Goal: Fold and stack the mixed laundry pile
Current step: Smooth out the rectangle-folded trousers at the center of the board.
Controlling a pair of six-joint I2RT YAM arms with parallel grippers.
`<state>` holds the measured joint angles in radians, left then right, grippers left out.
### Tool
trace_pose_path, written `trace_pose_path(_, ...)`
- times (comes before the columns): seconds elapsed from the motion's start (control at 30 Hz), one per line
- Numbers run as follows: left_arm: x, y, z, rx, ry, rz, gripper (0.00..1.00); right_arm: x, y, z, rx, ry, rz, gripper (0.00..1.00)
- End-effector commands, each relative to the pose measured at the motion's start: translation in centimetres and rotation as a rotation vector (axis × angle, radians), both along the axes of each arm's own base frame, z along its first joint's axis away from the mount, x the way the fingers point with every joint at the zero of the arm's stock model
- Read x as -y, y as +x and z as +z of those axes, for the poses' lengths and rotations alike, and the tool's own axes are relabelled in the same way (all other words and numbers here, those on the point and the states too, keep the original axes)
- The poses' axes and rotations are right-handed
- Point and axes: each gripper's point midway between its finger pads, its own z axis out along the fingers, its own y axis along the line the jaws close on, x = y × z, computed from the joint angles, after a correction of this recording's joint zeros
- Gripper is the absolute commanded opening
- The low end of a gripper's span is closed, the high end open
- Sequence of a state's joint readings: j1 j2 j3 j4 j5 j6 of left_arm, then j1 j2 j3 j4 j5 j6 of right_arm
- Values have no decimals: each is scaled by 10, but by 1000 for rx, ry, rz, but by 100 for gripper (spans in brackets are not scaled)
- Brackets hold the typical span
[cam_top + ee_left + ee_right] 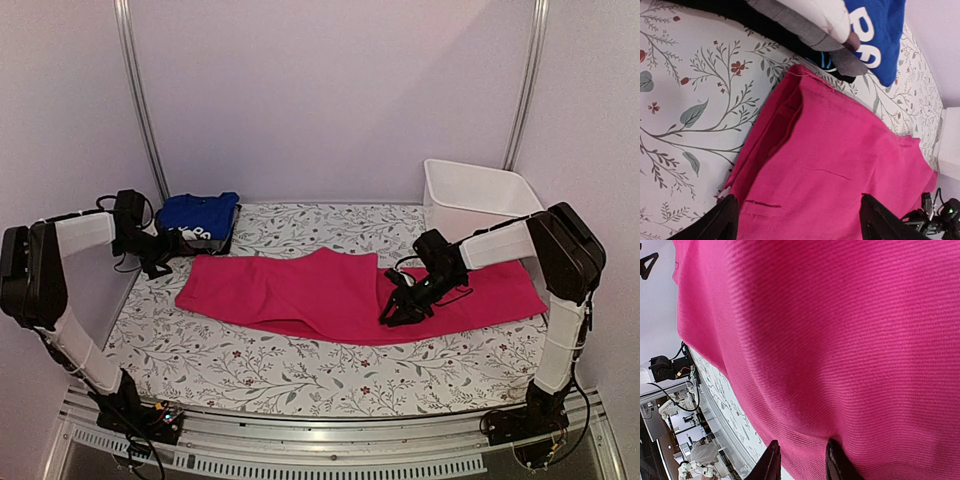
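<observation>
A large magenta-pink garment (320,290) lies spread across the middle of the table. My right gripper (405,302) sits on its right half, jaws part open at the pink cloth (840,340), which fills the right wrist view down to the gripper (802,465). My left gripper (165,255) hovers at the garment's left end. In the left wrist view it (800,225) stands wide open above the pink fabric (840,160), nothing between the fingers. A folded royal-blue garment (200,213) with white print (875,35) rests on grey cloth (815,35) at the back left.
A white plastic bin (470,190) stands at the back right, close behind the right arm. The floral table covering (300,365) shows in front of the garment. A pale wall and metal posts close off the back.
</observation>
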<state>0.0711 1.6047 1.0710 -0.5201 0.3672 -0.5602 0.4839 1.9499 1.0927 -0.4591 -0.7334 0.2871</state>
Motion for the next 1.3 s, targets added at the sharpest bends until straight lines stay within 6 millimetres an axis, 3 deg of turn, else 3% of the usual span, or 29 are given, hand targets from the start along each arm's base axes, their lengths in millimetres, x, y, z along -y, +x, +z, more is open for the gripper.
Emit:
trace_pose_path(0.0,-9,-5,-28,-43,-48,-3,81,49,-22,-54,-79,-260,-28,31)
trace_pose_path(0.2,-3,13,-40,-37,-93,-62,71,59,-38,-63,-101,-286,-12,31)
trace_pose_path(0.7,12,4,-83,-106,-125,-127,59,60,-36,-63,-101,-289,-25,30)
trace_pose_path(0.83,16,10,-73,-80,-117,-160,41,61,-37,-65,-107,-293,-24,30)
trace_pose_path(1.03,3,28,-43,-12,-29,-163,1,63,-39,-68,-111,-300,-22,30)
trace_pose_path(1.27,-18,45,-42,-15,98,-154,0,64,-41,-70,-116,-305,-20,30)
